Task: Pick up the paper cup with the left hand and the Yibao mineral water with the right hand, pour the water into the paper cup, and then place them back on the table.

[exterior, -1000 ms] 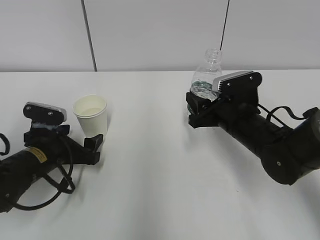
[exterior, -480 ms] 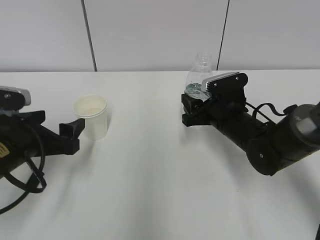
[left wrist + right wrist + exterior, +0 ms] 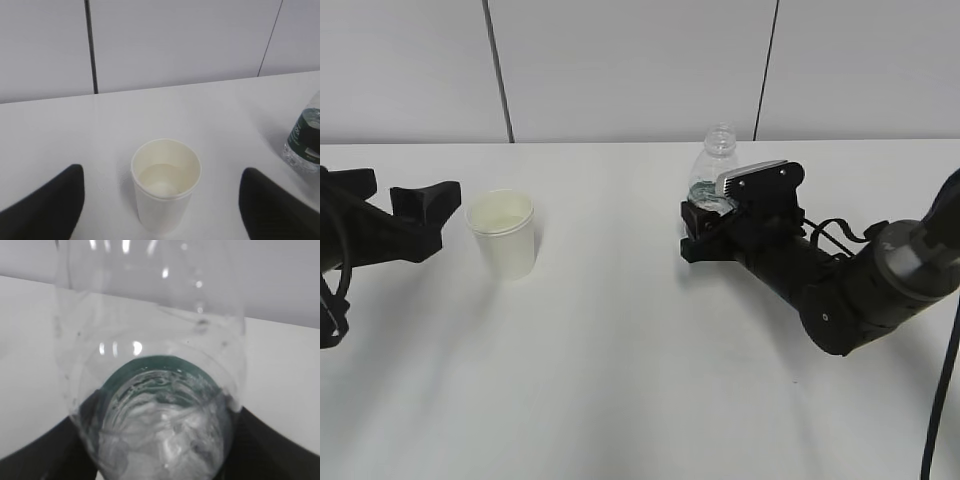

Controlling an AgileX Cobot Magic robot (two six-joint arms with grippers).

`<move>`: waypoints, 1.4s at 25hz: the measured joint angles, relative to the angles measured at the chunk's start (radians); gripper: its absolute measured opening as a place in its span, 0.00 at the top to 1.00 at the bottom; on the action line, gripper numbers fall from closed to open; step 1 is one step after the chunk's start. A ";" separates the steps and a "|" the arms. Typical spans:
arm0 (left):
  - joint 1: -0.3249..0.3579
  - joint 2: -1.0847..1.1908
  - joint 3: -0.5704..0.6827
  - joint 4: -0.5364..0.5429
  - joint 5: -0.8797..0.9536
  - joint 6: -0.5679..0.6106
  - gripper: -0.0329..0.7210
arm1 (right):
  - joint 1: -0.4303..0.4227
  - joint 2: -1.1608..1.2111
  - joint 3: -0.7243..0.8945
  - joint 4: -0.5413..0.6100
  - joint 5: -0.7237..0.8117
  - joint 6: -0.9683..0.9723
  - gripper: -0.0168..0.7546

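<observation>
The white bench (image 3: 620, 400) carries everything. On the left, the left tool (image 3: 160, 202) hangs with its fingers wide apart, and the paper cup (image 3: 165, 182) stands upright straight ahead of the gap, clear of both fingers, mouth up, some water showing inside. In the outside view that tool sits just left of the cup, apart from it. Farther back on the right, the right tool (image 3: 705, 222) is clamped on the lower body of the water bottle (image 3: 714, 165), which stands upright with its open neck pointing up, its base hidden. Cup and bottle are well apart.
</observation>
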State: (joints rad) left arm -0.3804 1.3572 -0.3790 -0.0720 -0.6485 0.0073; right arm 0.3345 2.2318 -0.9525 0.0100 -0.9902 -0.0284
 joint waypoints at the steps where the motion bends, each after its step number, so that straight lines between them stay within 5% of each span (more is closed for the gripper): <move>1: 0.000 -0.010 -0.012 0.000 0.022 0.000 0.20 | 0.000 0.000 -0.002 0.003 0.000 0.000 0.38; 16: 0.000 -0.024 -0.079 0.029 0.155 0.000 0.20 | 0.000 0.014 0.012 0.008 -0.029 0.000 0.18; 31: 0.000 -0.027 -0.108 0.057 0.240 0.000 0.20 | 0.000 -0.078 0.221 0.026 -0.090 0.000 0.16; 35: 0.000 -0.077 -0.137 0.057 0.382 0.000 0.20 | 0.000 -0.208 0.264 0.016 0.026 0.000 0.16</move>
State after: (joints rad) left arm -0.3804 1.2805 -0.5156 -0.0152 -0.2667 0.0073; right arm 0.3345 2.0241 -0.6888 0.0264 -0.9640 -0.0284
